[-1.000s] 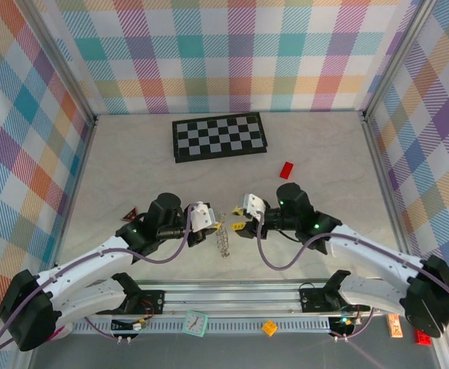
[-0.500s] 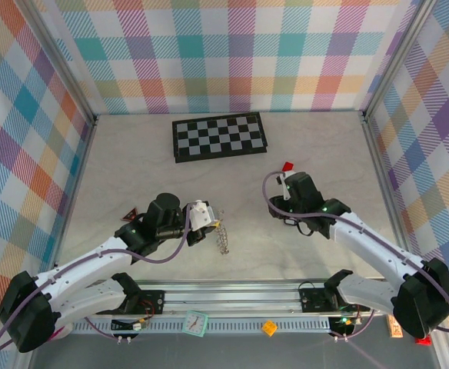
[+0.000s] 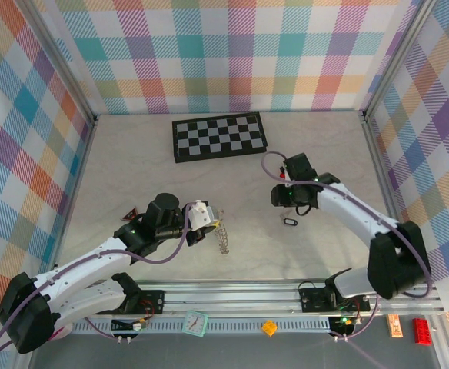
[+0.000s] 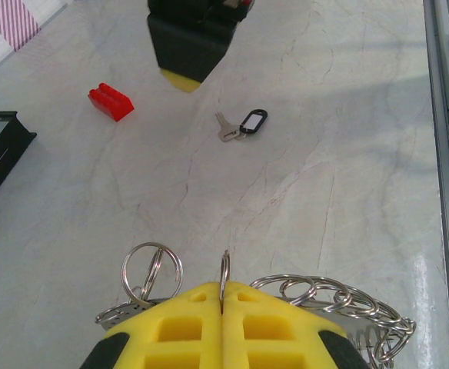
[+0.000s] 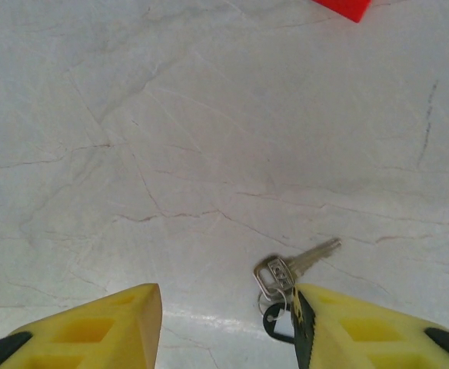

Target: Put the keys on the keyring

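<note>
Right pincer [image 5: 224, 298] open, on the nearer arm; black-tagged key [image 5: 300, 263] lies flat on worktop [image 5: 209, 154] beside one finger, off-centre, shank pointing away. Left pincer [image 4: 223, 296] clamped on keyring [image 4: 347, 304].

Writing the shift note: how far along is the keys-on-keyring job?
Done: left gripper is shut on a wire loop of the flat grey metal keyring. In hand: open right gripper hovers over the black-tagged silver key lying on the table. To do: grasping it and threading it on.
</note>
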You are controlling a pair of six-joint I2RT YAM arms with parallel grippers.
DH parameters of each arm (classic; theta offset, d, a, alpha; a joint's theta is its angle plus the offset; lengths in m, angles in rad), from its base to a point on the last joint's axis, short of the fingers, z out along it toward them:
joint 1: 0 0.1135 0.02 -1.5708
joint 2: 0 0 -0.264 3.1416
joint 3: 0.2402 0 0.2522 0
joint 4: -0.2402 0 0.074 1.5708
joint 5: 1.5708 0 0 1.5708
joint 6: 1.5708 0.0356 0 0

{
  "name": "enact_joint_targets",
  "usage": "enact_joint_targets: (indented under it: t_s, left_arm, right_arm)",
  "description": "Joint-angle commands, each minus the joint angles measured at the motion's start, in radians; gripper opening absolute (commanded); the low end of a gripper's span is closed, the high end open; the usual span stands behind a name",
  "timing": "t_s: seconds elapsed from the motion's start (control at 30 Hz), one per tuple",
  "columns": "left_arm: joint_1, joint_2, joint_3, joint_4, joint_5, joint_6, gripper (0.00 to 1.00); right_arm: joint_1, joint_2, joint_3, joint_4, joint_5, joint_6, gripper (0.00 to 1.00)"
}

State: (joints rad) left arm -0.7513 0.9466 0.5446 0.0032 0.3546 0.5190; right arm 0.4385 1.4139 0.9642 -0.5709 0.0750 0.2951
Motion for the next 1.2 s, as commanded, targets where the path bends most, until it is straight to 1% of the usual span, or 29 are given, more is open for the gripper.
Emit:
enact_joint_targets:
  t_s: [0.0,0.1,0.27,0.33,0.4,0.47,0.67,0.77,0.93,0.97,1.0,1.17]
  left_arm:
    - [-0.008,-0.021,0.006,0.03,0.015,-0.005,0.0]
    - [-0.008,-0.028,0.008,0.027,0.014,-0.005,0.0]
    - [-0.008,-0.028,0.005,0.027,0.015,-0.006,0.0]
    - [-0.007,-0.023,0.005,0.028,0.018,-0.005,0.0]
    - [-0.008,-0.016,0.01,0.025,0.017,-0.006,0.0]
    - [-0.008,-0.013,0.012,0.023,0.018,-0.006,0.0]
    - [-0.008,-0.007,0.011,0.029,0.022,-0.008,0.0]
    - [-0.009,-0.006,0.012,0.029,0.021,-0.008,0.0]
    - [-0.009,-0.008,0.012,0.028,0.018,-0.007,0.0]
    - [-0.008,-0.008,0.012,0.028,0.018,-0.008,0.0]
    - [-0.009,-0.008,0.012,0.029,0.018,-0.009,0.0]
    - [-0.008,-0.005,0.014,0.027,0.02,-0.01,0.0]
  right_arm:
    - [-0.004,0.07,0.065,-0.088,0.036,-0.033,0.48]
    - [-0.006,0.132,0.088,-0.132,0.085,0.012,0.48]
    - [-0.006,0.15,0.024,-0.12,0.024,0.077,0.47]
    - [-0.006,0.158,-0.004,-0.112,-0.003,0.091,0.43]
    - [-0.004,0.164,-0.024,-0.113,-0.008,0.108,0.37]
    - [-0.004,0.158,-0.036,-0.113,-0.008,0.121,0.35]
    - [0.0,0.175,-0.051,-0.101,-0.008,0.125,0.35]
    - [0.0,0.196,-0.042,-0.1,-0.004,0.12,0.33]
    - [0.002,0.205,-0.035,-0.099,-0.001,0.116,0.27]
    - [0.003,0.207,-0.036,-0.098,-0.004,0.113,0.22]
    - [0.005,0.207,-0.034,-0.098,-0.005,0.113,0.19]
    - [0.019,0.207,-0.021,-0.105,0.005,0.107,0.11]
